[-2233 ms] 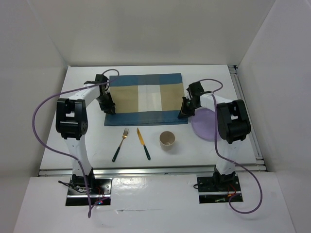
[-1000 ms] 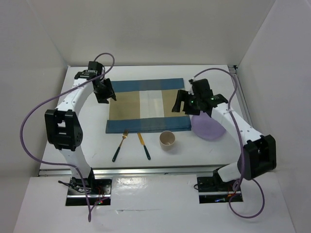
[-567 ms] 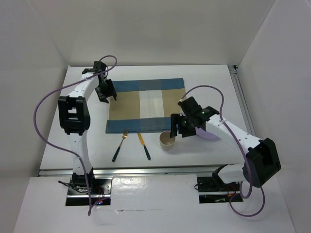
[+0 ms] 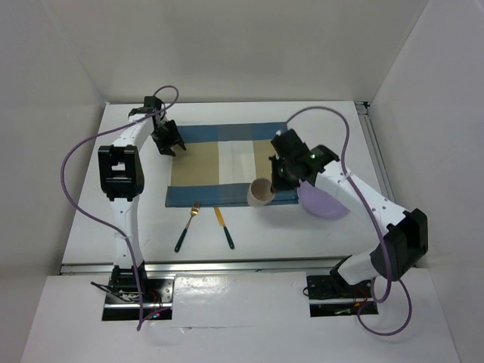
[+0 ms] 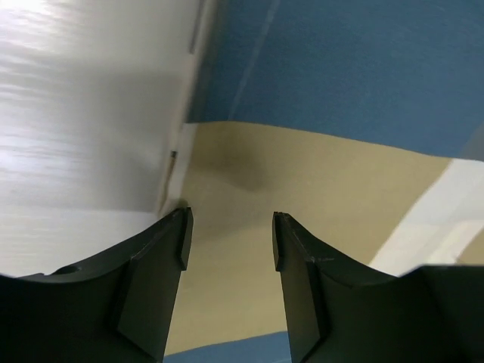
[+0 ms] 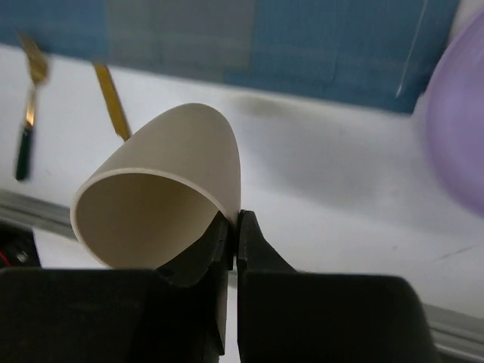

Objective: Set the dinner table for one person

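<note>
White dinner table (image 4: 318, 121) lies below right pincer (image 6: 234, 221) pinching cup (image 6: 162, 189).

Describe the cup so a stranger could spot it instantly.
On the white table, find the blue-and-tan placemat. At its near edge, toward the right, is a beige cup, the only thing held: the right claw pinches its rim.

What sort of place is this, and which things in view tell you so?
Probably a robotics lab test cell, not a dining room: a left arm and right arm bolted at a white railed table, bare white panels around it, and a placemat, fork and cup as props.
</note>
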`<action>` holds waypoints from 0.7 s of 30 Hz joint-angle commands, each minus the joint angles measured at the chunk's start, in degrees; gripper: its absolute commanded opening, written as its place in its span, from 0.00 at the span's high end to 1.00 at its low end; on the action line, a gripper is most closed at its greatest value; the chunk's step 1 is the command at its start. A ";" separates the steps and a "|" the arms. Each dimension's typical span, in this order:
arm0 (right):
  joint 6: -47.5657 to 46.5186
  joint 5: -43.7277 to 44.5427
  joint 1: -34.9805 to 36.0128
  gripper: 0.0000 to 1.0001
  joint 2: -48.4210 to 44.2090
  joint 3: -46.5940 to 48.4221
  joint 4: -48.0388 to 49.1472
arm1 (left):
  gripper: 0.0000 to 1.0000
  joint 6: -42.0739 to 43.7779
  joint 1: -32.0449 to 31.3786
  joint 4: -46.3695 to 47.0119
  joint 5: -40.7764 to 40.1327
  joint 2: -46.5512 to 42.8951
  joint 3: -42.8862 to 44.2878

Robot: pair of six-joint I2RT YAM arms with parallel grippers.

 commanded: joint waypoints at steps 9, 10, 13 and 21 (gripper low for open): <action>-2.66 11.53 -13.48 1.00 27.50 42.36 -3.14 | 0.37 3.73 -2.20 1.75 8.70 3.83 1.19; -2.66 11.53 -15.84 1.00 32.66 45.87 -3.83 | 0.37 3.73 -2.72 1.75 8.70 3.83 1.19; -2.66 10.13 -18.93 1.00 39.02 56.87 -5.24 | 0.37 4.26 -2.73 1.23 8.09 2.70 0.66; -3.70 8.72 -22.28 1.00 51.51 67.26 -5.25 | 0.27 4.26 -2.73 -1.41 2.21 -2.58 2.84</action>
